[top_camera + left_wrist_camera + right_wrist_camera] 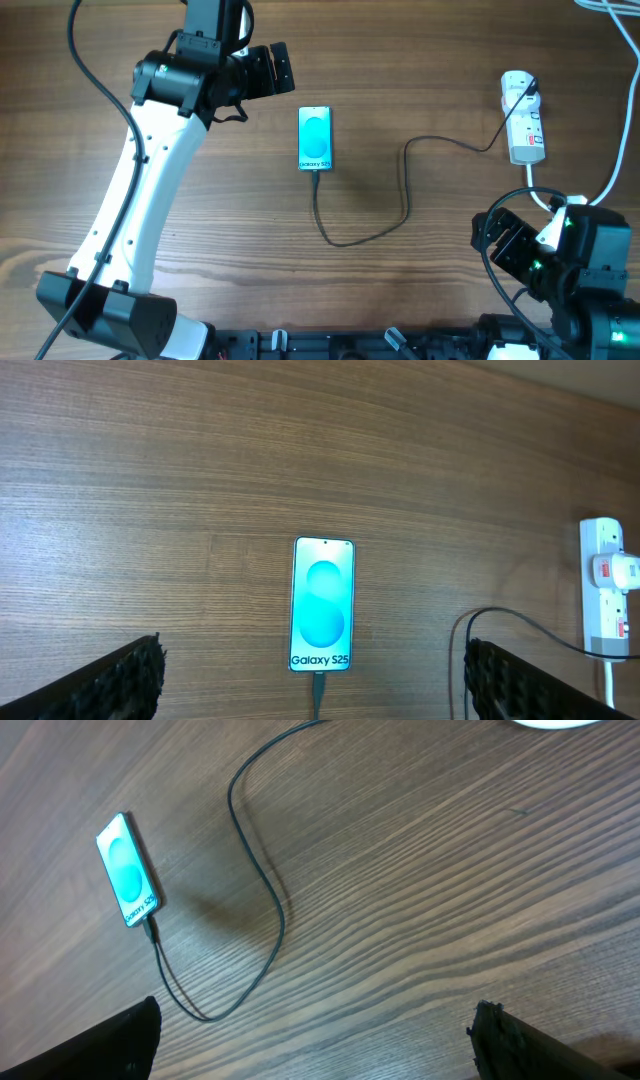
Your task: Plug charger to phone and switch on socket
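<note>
Both my grippers are wide and hold nothing. My left gripper (283,68) hangs over the far left of the table (420,80), just left of the phone (314,138). My right gripper (500,240) hangs well above the table at the near right.

The phone lies flat, mid-table, screen up and lit. The charger (406,190) leaves its near edge, loops toward me and to the right, then climbs away to the socket (524,118) at the far right. From my left wrist view the connector looks seated in the phone's port, so I judge the plugging step done, though I cannot see how deep it sits.

That leaves the switch, and I read this as the step in hand. The socket is well apart from my left gripper and nearer my right, straight beyond it, so I think the right arm should take it. The next move calls for reaching far, then pressing one fingertip down on the switch. I cannot tell from here which way the switch stands. The press should come straight from above, or the socket may slide and tug the charger.
</note>
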